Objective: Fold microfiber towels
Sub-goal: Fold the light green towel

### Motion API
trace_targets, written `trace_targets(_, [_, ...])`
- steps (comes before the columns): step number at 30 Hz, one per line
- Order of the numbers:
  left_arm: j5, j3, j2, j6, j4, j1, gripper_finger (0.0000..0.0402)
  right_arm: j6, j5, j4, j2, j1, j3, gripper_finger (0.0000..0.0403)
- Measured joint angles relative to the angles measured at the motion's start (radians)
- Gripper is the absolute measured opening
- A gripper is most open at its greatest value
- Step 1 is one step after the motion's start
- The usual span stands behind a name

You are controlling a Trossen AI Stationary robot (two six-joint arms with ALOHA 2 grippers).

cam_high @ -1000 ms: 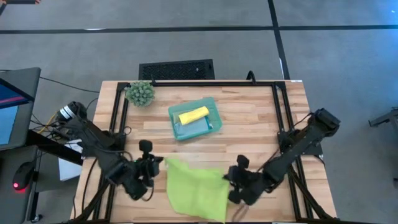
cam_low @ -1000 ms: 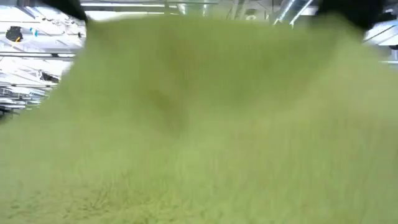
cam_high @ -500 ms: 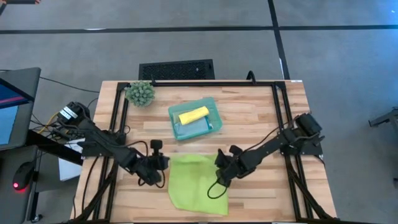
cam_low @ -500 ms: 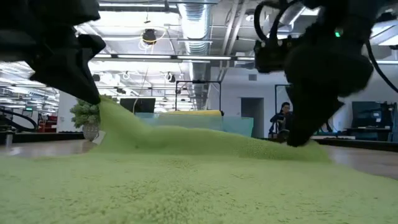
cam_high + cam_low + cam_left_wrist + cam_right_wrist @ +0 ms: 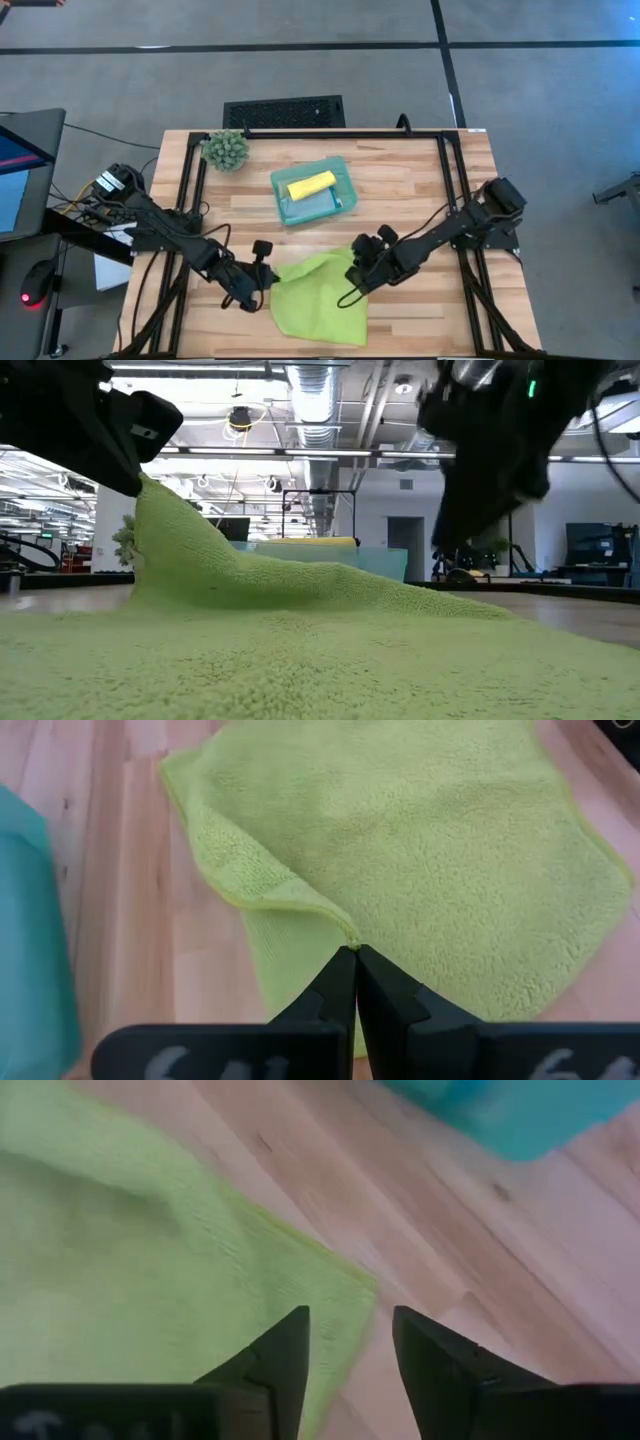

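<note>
Since half a second ago, let go by right tool point(image 5: 356, 283), now parted above lime towel point(image 5: 318, 298) on worktop point(image 5: 420, 190); left tool point(image 5: 265, 281) pinching lifted corner. Far edge hidden in low view.

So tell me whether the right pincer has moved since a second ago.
Yes. The right pincer has moved up the table toward the tray, off the lime towel's far right corner.
</note>
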Motion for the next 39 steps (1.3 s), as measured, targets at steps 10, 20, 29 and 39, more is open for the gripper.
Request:
trace_targets(10, [-0.012, 0.0, 0.0, 0.005, -0.012, 0.0, 0.0, -0.137, -0.049, 0.182, 0.118, -0.111, -0.038, 0.0121])
trace_targets(20, [-0.02, 0.0, 0.001, 0.006, -0.015, 0.0, 0.0, -0.175, -0.142, 0.142, 0.131, -0.113, -0.037, 0.0037])
trace_targets(29, [-0.255, 0.0, 0.001, -0.007, -0.012, -0.001, 0.0, -0.173, 0.062, 0.024, 0.076, -0.059, -0.04, 0.001])
trace_targets(39, [-0.582, 0.031, 0.001, 0.025, -0.018, 0.025, 0.0, -0.09, 0.418, -0.13, -0.073, 0.076, -0.039, 0.0009])
